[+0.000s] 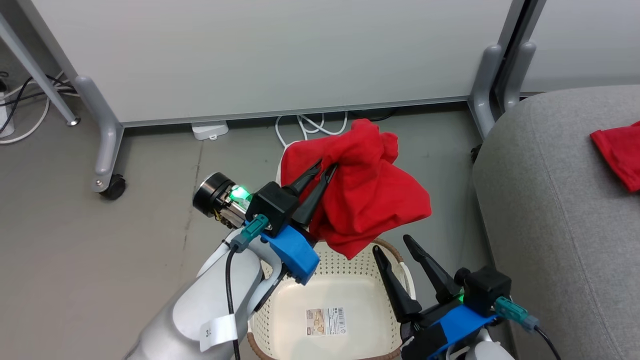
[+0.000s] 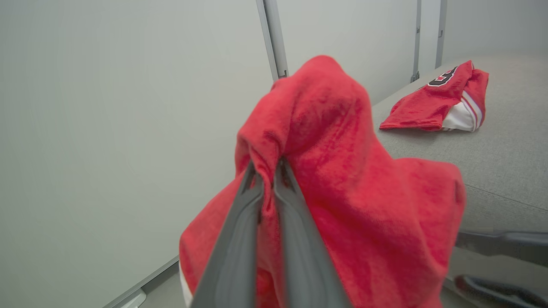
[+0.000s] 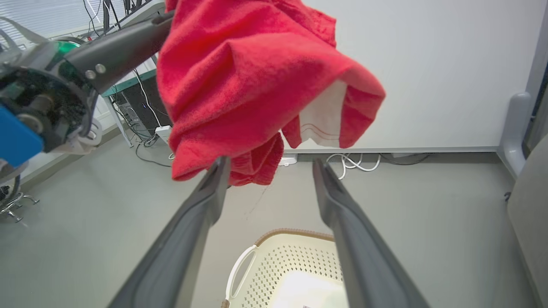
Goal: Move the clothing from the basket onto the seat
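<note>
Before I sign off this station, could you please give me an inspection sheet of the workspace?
Surface: grey floor; grey seat at the right.
Job's things: red garment aloft over the basket; jersey lying on seat; basket shows just its sticker.
Clutter: small white box by the partition.
Grippers: left gripper jaws shut on red garment; right gripper jaws open, holding nothing.
Cables: white cables on the floor under partition.
Surroundings: white partition with a castor.

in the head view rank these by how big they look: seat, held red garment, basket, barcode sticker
1. seat
2. held red garment and basket: about alike; garment nearer camera, basket partly hidden
3. barcode sticker
</note>
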{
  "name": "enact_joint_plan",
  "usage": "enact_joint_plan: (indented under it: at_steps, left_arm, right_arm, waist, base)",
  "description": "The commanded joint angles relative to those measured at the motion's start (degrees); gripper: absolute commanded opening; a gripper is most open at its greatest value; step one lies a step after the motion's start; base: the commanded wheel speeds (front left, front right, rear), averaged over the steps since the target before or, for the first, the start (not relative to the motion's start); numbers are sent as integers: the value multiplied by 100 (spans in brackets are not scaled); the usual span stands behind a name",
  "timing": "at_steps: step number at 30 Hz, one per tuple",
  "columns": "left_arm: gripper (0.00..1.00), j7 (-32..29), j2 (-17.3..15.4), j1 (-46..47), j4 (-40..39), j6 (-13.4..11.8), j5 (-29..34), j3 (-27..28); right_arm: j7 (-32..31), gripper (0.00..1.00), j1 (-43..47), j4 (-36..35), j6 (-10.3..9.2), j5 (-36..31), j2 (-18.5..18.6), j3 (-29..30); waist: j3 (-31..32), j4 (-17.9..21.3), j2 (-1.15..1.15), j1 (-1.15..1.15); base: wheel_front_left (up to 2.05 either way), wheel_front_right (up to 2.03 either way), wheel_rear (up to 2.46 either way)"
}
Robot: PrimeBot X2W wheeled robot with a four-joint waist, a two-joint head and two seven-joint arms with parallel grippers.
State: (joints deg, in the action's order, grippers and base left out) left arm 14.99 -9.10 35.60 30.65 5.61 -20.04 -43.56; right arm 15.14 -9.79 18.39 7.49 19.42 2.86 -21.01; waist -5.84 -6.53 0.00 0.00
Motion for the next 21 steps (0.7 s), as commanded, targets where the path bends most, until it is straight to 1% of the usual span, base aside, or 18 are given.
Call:
enact_joint_plan:
  at_steps: [1,7,15,21]
  left_arm:
    - [0,29,33,131,7,27,41,-15]
    - [0,29,123,191,-16,57,92,-28]
    - [0,29,208,196,-5,106,144,4]
    - [0,29,248,144,10,125,180,43]
  right_arm:
    - [0,100,-160,89,1,159,7,-96]
    - [0,100,-486,228,1,481,7,-347]
    - [1,100,-808,144,1,907,4,-676]
    - [1,100,-923,31,1,1242,8,-820]
  waist:
    - [-68,-87,0,0]
    - [-154,-201,0,0]
    - [-195,-285,0,0]
    - [-191,-287,0,0]
  base:
    - [0,0,0]
    - [0,0,0]
    - [0,0,0]
    - [0,0,0]
